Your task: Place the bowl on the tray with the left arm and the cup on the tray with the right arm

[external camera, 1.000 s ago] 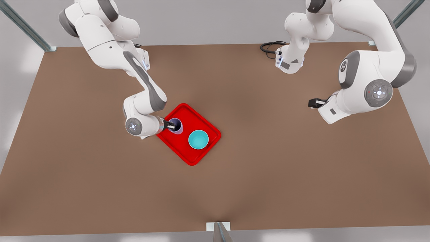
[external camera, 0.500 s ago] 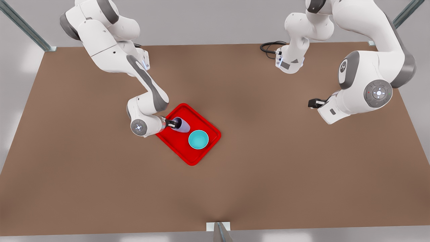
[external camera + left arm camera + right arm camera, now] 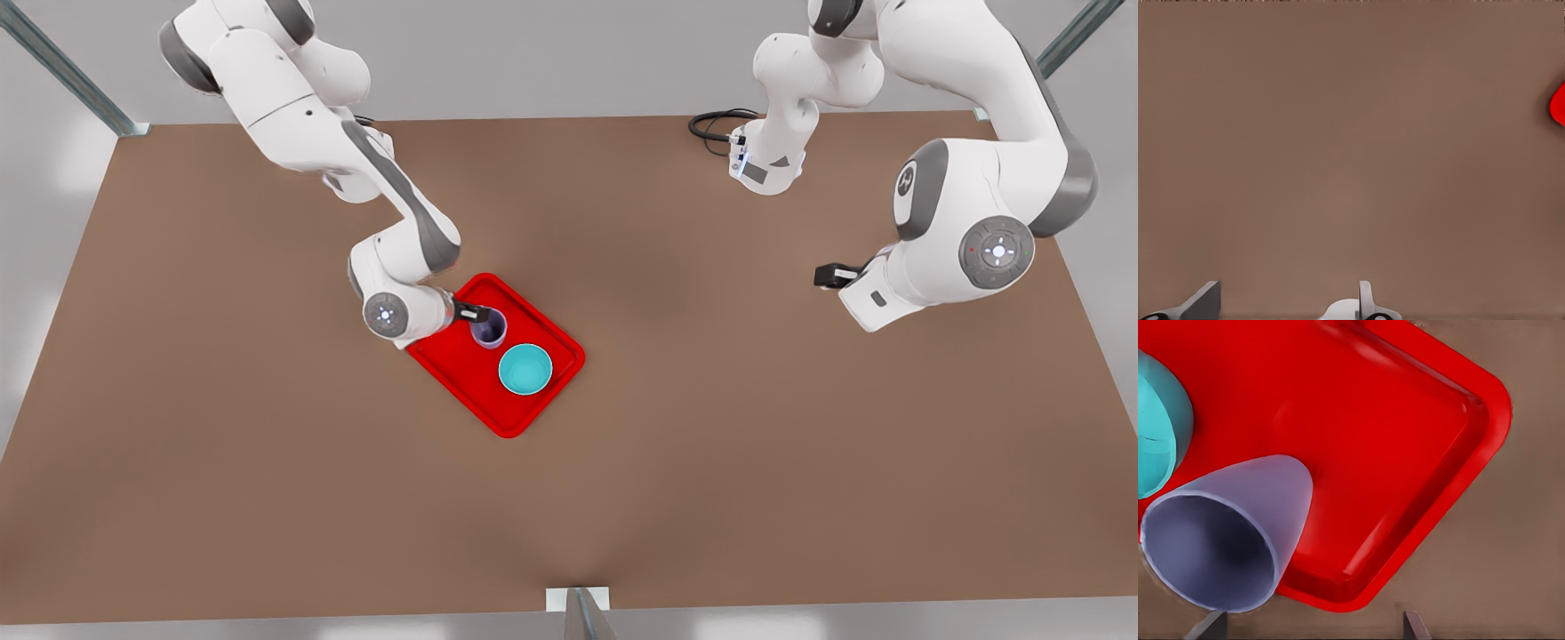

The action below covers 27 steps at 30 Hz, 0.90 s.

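Observation:
The red tray (image 3: pixel 462 373) lies left of the table's middle in the front view. On it stand the turquoise bowl (image 3: pixel 525 369) and, just behind it, the lavender cup (image 3: pixel 488 329). My right gripper (image 3: pixel 474 313) reaches in from the front view's left and hovers at the cup's rim. In the right wrist view its fingers (image 3: pixel 1411 623) are spread wide and pinch nothing, with the cup (image 3: pixel 1231 533), the bowl (image 3: pixel 1161 433) and the tray (image 3: pixel 1405 453) just ahead of my right gripper (image 3: pixel 1308 623). My left gripper (image 3: pixel 827 274) waits open on the front view's right, above bare table (image 3: pixel 1338 133).
A black cable (image 3: pixel 711 124) coils at the table's far edge by an arm base. A metal bracket (image 3: pixel 578 600) sits at the near edge. Brown tabletop (image 3: pixel 711 427) spreads wide around the tray. A corner of the tray (image 3: pixel 1558 103) peeks into the left wrist view.
The right arm carried the cup from the tray's far-left side further in. The cup tilted, then stood upright. The gripper now sits apart from its wall. The left arm stayed put.

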Each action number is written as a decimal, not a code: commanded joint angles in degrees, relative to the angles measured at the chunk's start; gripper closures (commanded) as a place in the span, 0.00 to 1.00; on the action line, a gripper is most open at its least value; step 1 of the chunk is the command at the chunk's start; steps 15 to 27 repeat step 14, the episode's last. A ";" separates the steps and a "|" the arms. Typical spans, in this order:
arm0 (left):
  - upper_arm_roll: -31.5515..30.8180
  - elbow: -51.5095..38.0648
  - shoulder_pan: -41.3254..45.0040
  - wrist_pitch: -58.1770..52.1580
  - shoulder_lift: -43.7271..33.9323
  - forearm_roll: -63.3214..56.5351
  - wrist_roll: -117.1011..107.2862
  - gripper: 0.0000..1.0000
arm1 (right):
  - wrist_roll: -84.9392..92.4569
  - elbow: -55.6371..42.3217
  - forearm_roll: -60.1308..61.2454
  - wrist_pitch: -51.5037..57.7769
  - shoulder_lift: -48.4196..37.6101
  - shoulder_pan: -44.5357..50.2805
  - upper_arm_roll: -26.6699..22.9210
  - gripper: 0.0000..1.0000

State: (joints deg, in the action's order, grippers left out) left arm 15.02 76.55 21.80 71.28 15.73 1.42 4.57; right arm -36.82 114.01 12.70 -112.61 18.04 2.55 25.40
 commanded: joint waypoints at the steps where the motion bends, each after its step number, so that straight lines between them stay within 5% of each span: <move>1: 0.09 0.00 0.00 0.00 0.00 -0.02 0.00 0.00 | 0.00 0.07 -0.04 0.19 -1.33 0.00 -0.26 0.00; 5: -0.08 -4.04 0.62 -0.09 2.11 0.42 -1.06 0.00 | 20.82 -18.12 -7.60 17.15 -9.34 0.79 -22.23 0.00; 7: 0.00 -4.13 0.62 -0.26 2.02 1.56 -1.14 0.00 | 23.45 -35.25 -15.25 32.44 -2.66 0.70 -23.02 0.03; 8: 0.00 -4.13 0.70 -0.26 2.02 1.74 -1.14 0.00 | 30.84 -35.44 -14.90 33.24 -3.27 0.62 -27.33 0.00; 14: -0.08 -4.13 0.70 -1.05 1.85 1.74 -1.05 0.00 | 33.66 -28.23 -12.61 30.25 -8.63 -2.02 -28.39 0.00; 27: -0.08 -4.13 0.70 -1.05 1.85 1.74 -1.05 0.00 | 33.66 -28.23 -12.61 30.25 -8.63 -2.02 -28.39 0.00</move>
